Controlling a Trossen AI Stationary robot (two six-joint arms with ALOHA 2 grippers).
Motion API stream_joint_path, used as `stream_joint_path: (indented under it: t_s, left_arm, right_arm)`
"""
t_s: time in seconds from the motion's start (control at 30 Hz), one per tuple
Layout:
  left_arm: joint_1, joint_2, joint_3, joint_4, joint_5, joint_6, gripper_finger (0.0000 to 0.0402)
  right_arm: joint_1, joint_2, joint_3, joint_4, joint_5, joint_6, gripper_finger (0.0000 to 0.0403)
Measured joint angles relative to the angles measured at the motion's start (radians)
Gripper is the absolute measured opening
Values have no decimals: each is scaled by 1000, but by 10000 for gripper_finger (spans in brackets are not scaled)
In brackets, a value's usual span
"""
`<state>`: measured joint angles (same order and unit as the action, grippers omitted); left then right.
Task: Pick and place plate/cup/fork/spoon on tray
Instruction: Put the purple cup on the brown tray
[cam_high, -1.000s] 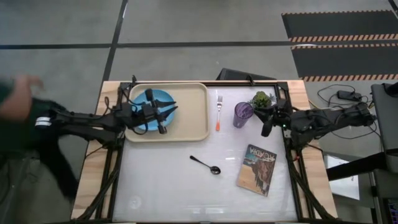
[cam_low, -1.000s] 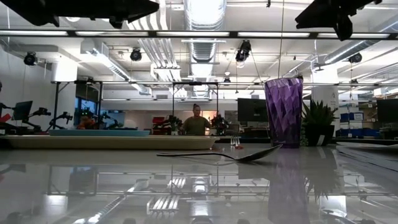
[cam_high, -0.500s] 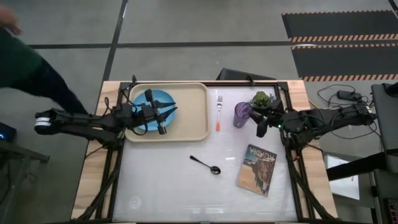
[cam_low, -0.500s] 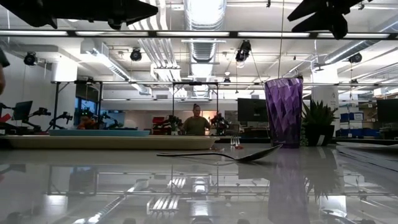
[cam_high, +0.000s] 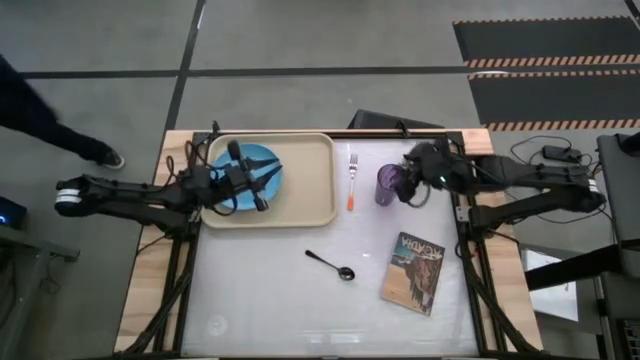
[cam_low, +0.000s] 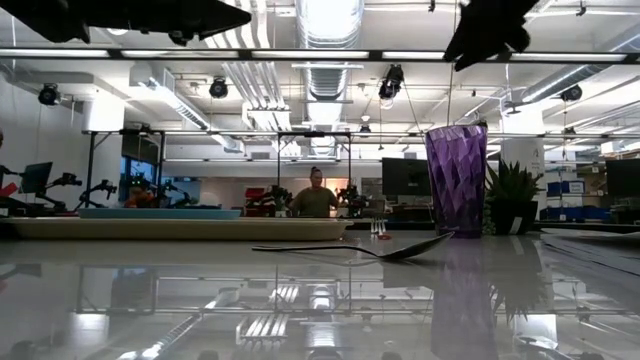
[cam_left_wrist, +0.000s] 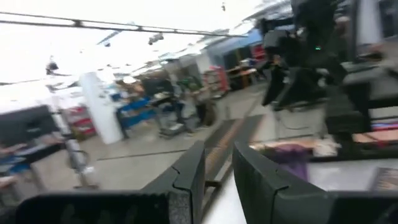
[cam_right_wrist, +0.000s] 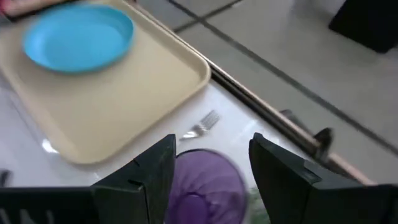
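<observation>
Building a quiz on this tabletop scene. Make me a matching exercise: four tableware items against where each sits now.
Items:
1. plate
2. cup
3. fork
4. spoon

Places:
A. bare table, between tray and cup
B. on the tray
C. bare table, beside the book
D. below the open right gripper

Pairs: 1-B, 2-D, 3-A, 4-C

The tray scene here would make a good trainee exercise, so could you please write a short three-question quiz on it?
1. True or false: the plate lies in the tray.
2. Which pincer is above the cup: A left, B right?
3. Fill in: the spoon lies on the ____, between the tray and the book.

Key: 1 true. 2 B; the open right pincer is above the cup, while the left pincer is over the plate. 3 table.
</observation>
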<state>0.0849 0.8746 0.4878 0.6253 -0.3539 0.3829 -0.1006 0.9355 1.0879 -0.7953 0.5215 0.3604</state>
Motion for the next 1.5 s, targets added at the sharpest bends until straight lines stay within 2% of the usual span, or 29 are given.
stream_joint_path:
  t_s: [0.1,0.3,0.5,0.67,0.83,0.97,1.17,1.27,1.5]
  left_arm:
    - [0,-23,12,6,-47,45,63]
    - [0,-89,-2,-11,-65,43,63]
    - [0,-123,-11,-65,-65,16,63]
    - [-1,-124,-11,-85,-65,15,63]
    - [0,-116,-10,-85,-64,16,63]
    - [0,-116,-11,-85,-64,16,63]
    - [0,-117,-11,-85,-64,16,63]
    - [0,-116,-11,-84,-64,16,63]
    - [0,-116,-11,-87,-64,16,63]
  right_arm:
    - [-98,66,67,-29,-103,-136,192]
    - [-287,163,129,-61,-413,-392,192]
    - [-433,214,111,-83,-574,-560,192]
    - [-490,232,81,-109,-662,-603,192]
    - [-495,240,18,-100,-674,-597,192]
    - [-494,251,-32,-63,-622,-601,192]
    - [-494,259,-51,-36,-626,-597,179]
    - [-494,259,-52,-36,-626,-583,142]
    - [-494,258,-37,-42,-628,-557,22]
